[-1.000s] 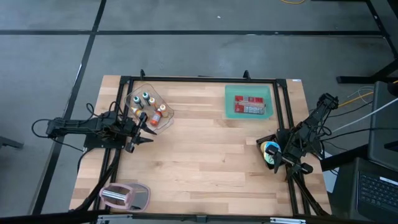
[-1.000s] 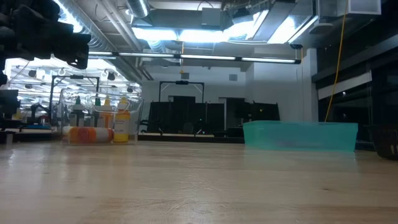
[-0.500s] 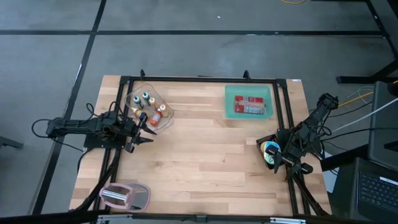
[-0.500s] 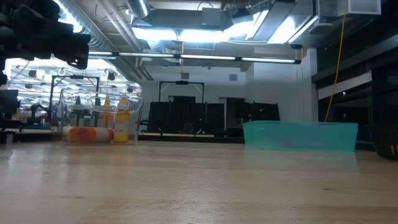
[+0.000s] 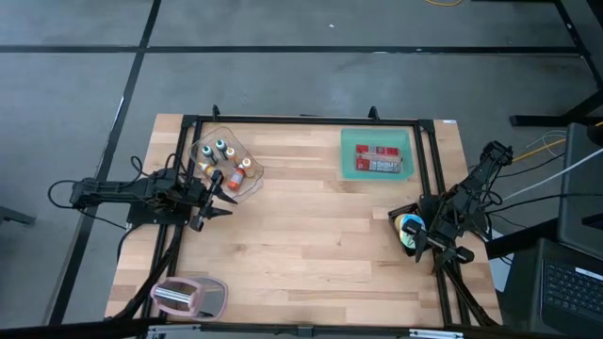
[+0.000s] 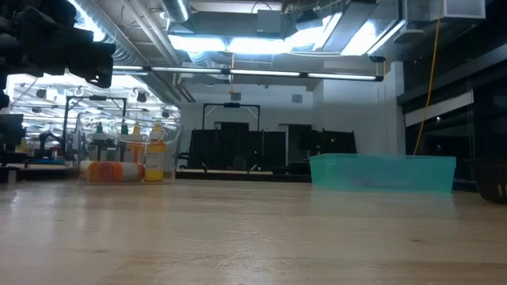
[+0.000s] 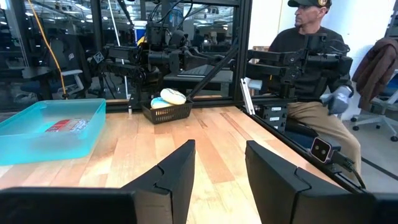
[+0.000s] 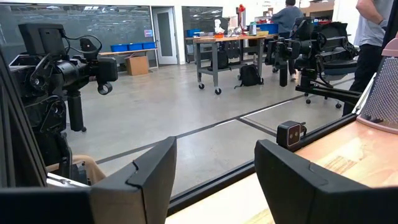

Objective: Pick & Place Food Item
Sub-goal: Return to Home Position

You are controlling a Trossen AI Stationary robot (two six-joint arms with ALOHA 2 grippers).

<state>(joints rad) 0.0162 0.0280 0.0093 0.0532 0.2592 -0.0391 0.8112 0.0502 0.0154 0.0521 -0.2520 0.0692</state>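
Job nearly done: the food coloring bottles [image 5: 226, 160] sit inside the transparent bin [image 5: 247, 185] in the upper left of the tabletop seen from overhead, and from table height an orange-capped bottle [image 6: 111, 170] lies on its side at the bin's floor while a yellow bottle [image 6: 154, 158] stands upright among the others. Just below the bin's lower-left edge in the overhead frame hangs the left gripper [image 5: 219, 196], its fingers apart and holding nothing, as its own wrist camera confirms. At the right edge, the right gripper [image 5: 441, 250] waits beside a black basket [image 5: 407, 229], its jaws likewise spread and empty. A teal bin [image 5: 377, 141] holding a red package [image 5: 379, 158] stands in the upper right, well apart from both arms; a seated person [image 7: 311, 68] watches beyond the table. With only the return to rest seemingly left, the left arm would do best to draw straight back, clear of the bin's rim, so that the light plastic is not nudged and the bottles are not toppled.
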